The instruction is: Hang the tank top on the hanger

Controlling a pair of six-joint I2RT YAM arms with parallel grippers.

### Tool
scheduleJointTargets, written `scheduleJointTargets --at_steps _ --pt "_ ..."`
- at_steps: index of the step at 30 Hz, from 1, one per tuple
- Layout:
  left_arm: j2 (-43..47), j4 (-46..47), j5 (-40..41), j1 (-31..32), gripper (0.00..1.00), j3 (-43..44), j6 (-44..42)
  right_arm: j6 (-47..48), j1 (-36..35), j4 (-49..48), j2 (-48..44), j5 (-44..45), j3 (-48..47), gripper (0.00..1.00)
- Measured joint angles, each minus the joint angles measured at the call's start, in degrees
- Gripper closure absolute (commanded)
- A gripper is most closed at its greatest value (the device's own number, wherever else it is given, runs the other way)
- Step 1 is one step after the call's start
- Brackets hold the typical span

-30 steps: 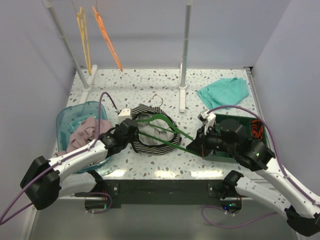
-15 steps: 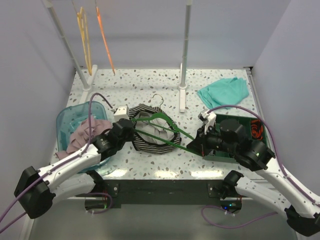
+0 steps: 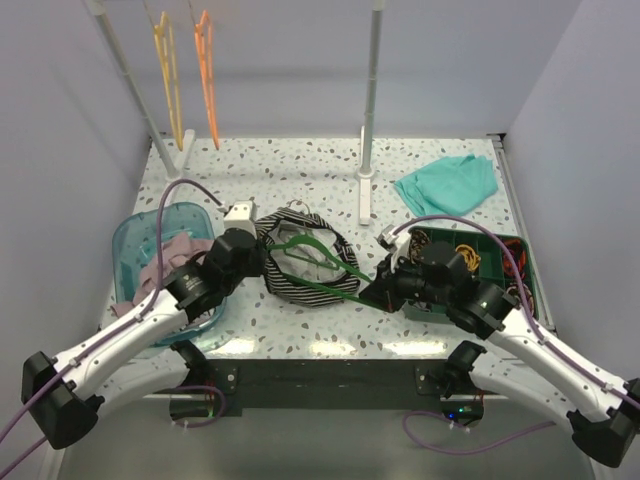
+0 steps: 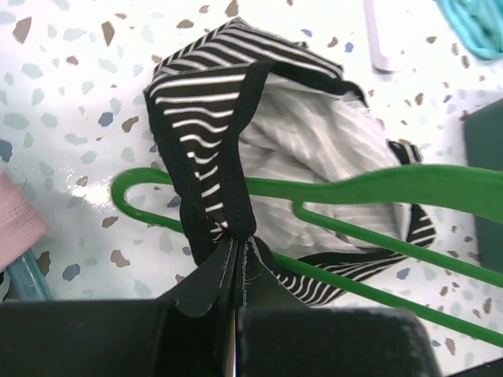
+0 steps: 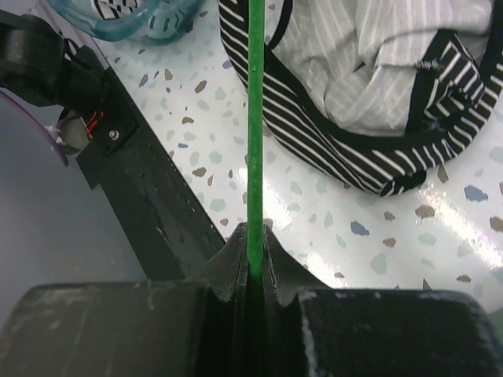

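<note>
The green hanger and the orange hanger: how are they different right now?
The green hanger is down at the table, while the orange hanger hangs upright at the back. The green hanger is pinched by the right fingers; nothing touches the orange hanger. A strap of the striped tank top crosses over the green hanger; the orange hanger is bare. Both are thin clothes hangers.

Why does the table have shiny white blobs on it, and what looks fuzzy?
Top external view: light glare makes white patches on the table by the near edge. Left wrist view: a glossy patch beside the hanger, and the black jaws at the bottom look soft, so near the lens. Right wrist view: glare below the tank top, fuzzy jaws too.
</note>
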State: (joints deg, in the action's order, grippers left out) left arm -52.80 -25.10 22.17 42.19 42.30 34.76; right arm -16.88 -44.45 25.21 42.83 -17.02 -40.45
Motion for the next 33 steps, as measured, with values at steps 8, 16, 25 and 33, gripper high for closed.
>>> scheduleJointTargets --at_steps 8,16,25,33 --pt "2.9 -1.0 -5.8 0.0 1.00 4.0 -4.0 0.1 0.0 -11.0 1.3 -0.4 4.2 1.00" --pt "4.8 -1.3 -6.8 0.0 0.90 5.5 -7.0 0.4 0.0 -15.0 0.7 -0.5 4.4 1.00" --pt "4.7 -2.3 -3.1 0.0 0.49 10.7 -9.5 0.4 0.0 -15.4 -4.4 -0.9 5.6 1.00" --pt "6.1 3.6 -11.0 0.0 0.35 11.9 -15.5 0.3 0.0 -15.5 -4.7 -1.0 6.7 1.00"
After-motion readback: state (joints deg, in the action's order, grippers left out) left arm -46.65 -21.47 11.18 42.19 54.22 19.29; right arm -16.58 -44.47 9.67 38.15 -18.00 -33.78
